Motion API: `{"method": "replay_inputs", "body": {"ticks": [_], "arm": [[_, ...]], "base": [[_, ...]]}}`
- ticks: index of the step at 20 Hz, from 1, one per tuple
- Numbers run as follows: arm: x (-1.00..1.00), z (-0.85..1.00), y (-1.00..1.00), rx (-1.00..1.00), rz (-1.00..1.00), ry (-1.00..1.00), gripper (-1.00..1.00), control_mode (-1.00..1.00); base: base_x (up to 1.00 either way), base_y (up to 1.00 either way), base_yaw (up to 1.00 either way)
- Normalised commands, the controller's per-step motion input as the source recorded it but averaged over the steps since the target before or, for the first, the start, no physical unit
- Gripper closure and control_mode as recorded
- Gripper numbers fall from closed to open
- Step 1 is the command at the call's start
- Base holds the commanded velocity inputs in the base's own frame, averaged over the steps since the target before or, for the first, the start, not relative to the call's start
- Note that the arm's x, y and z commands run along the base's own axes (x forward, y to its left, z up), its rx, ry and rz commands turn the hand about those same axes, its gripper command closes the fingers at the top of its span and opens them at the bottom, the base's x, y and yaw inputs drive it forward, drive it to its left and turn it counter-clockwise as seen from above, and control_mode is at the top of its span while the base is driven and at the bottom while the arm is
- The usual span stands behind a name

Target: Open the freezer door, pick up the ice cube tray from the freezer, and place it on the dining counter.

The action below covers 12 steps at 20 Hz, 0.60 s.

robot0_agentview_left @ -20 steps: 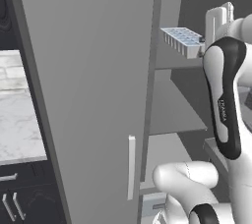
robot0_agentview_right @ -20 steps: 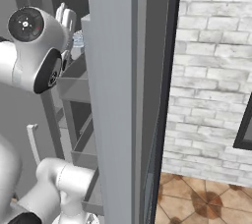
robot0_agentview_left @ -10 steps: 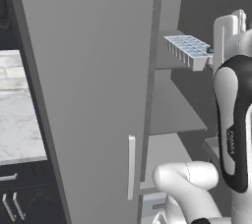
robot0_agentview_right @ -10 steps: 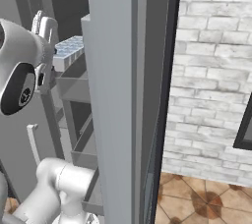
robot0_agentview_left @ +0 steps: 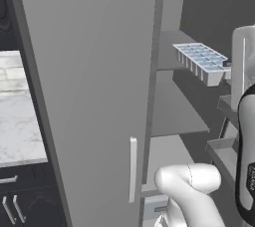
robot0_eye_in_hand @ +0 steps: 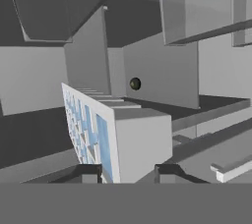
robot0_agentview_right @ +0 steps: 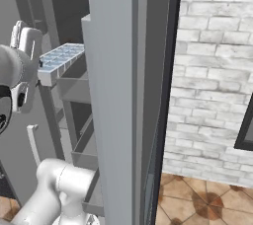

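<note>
The ice cube tray [robot0_agentview_left: 200,61], pale grey with light-blue cells, hangs level in the air in front of the freezer's [robot0_agentview_left: 179,121] grey shelves. My gripper [robot0_agentview_left: 228,64] is shut on its near short end. The right base view shows the tray [robot0_agentview_right: 59,60] sticking out to the right of the gripper [robot0_agentview_right: 40,64]. In the hand view the tray [robot0_eye_in_hand: 115,137] rises on edge between the two fingertips [robot0_eye_in_hand: 91,171], with the gripper [robot0_eye_in_hand: 129,173] closed on it. The freezer door [robot0_agentview_right: 118,100] stands open, edge-on, with its shelf bins [robot0_agentview_left: 222,107] facing the arm.
The freezer's other door [robot0_agentview_left: 89,96] is closed and carries a pale bar handle [robot0_agentview_left: 133,169]. At the far left lies a white marble counter [robot0_agentview_left: 17,121] over dark cabinet fronts; I cannot tell whether it is the dining counter. A brick wall [robot0_agentview_right: 217,71] stands on the right.
The tray has come out from the freezer shelf, right and lower in the left base view, held by the gripper. The arm has swung back with it.
</note>
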Motion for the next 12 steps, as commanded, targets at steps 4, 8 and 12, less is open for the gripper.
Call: {"method": "replay_inputs", "body": {"ticks": [4,8,12], "arm": [[-0.51,-0.01,0.15,-0.01,0.0,0.0,1.0,-1.0],[-0.16,-0.02,0.07,0.0,0.0,0.0,1.0,1.0],[0.0,0.0,0.0,0.0,0.0,0.0,1.0,1.0]], "base": [[0.0,0.0,0.0],[-0.62,0.4,0.15],[-0.98,0.79,0.66]]}}
